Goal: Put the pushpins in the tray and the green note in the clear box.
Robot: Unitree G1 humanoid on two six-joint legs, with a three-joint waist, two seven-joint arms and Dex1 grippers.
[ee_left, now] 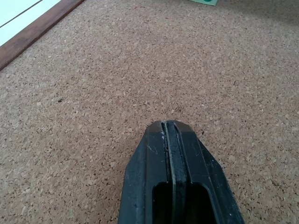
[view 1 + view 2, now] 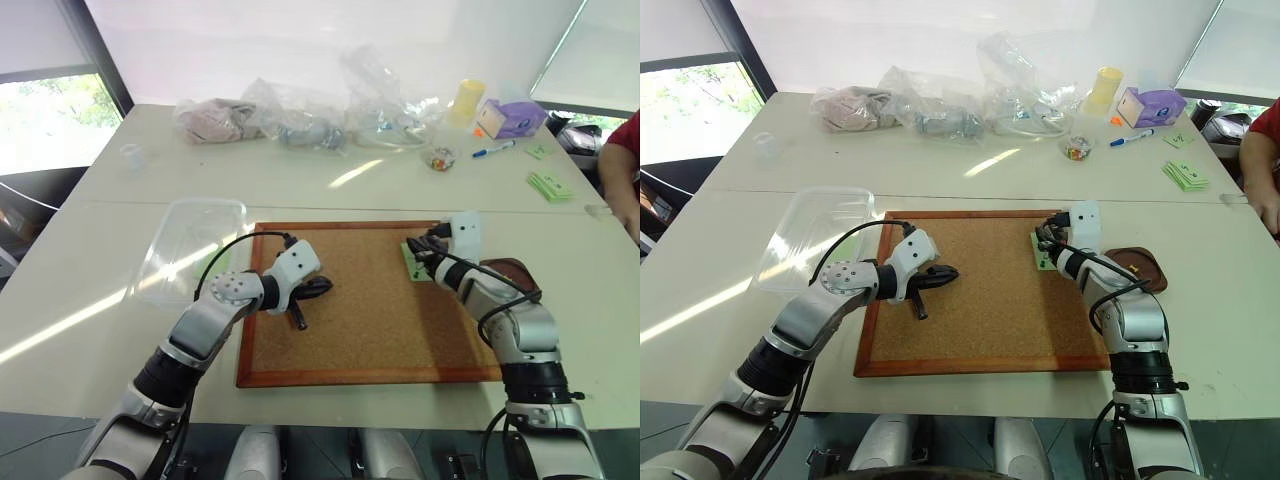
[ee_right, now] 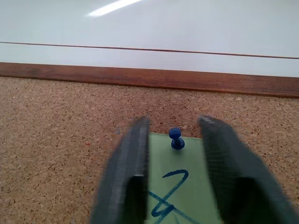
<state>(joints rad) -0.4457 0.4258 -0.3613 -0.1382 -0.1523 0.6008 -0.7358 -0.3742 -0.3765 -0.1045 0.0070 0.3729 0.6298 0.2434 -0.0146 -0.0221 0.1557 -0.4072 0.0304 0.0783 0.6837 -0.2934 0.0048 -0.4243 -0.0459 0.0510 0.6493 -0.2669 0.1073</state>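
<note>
Your right gripper (image 3: 173, 123) stands with its fingers apart on either side of a blue pushpin (image 3: 176, 138), which pins the far edge of the green note (image 3: 182, 186) to the cork board (image 1: 93, 93). That pin looks to be what fixes the slip there, so pulling it likely comes first. Your left gripper (image 1: 169, 126) is pressed shut and empty, low over bare cork mid-board, apparently waiting. The wrist camera gives you the pin's colour and the blue handwriting. The head cameras give you the destinations: the brown tray (image 2: 1137, 268) just beside your right forearm, the clear box (image 2: 190, 245) off the board's left edge.
</note>
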